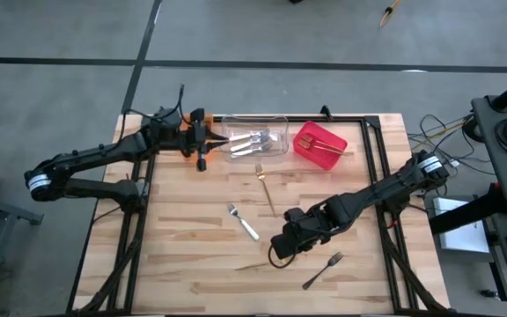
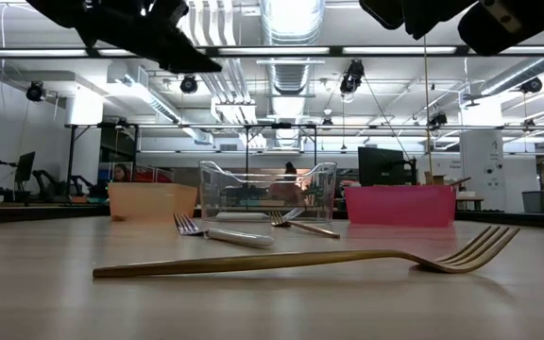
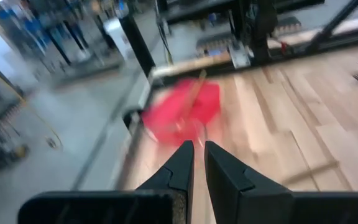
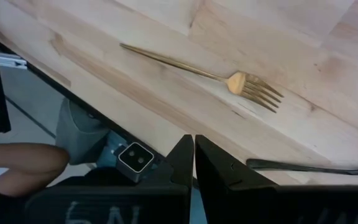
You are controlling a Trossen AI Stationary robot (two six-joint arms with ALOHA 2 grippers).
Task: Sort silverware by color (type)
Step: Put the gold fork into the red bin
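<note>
Both grippers are pressed together on nothing. Left gripper [image 1: 202,164] hangs near the back left of the pale wooden table [image 1: 192,264], just beside the clear plastic rectangular bin [image 1: 258,141]; right gripper [image 1: 277,255] hovers low over the front middle of the table.

Inside the clear bin lie several shiny silver forks [image 1: 252,139], bunched together. To its right the red plastic bin [image 1: 319,145] holds slim gold utensils [image 1: 324,143] laid across it. An orange plastic bin [image 2: 152,200] stands left of the clear one in the low view; the left arm mostly covers it from above, and its contents cannot be told.

Loose on the table: a slim gold fork [image 1: 265,187] in front of the clear bin, a silver fork with a white handle [image 1: 243,222] nearer the middle, a second gold fork [image 4: 210,73] by the front edge near the right gripper, and a dark black fork [image 1: 323,269] at the front right, just beside that gripper.
</note>
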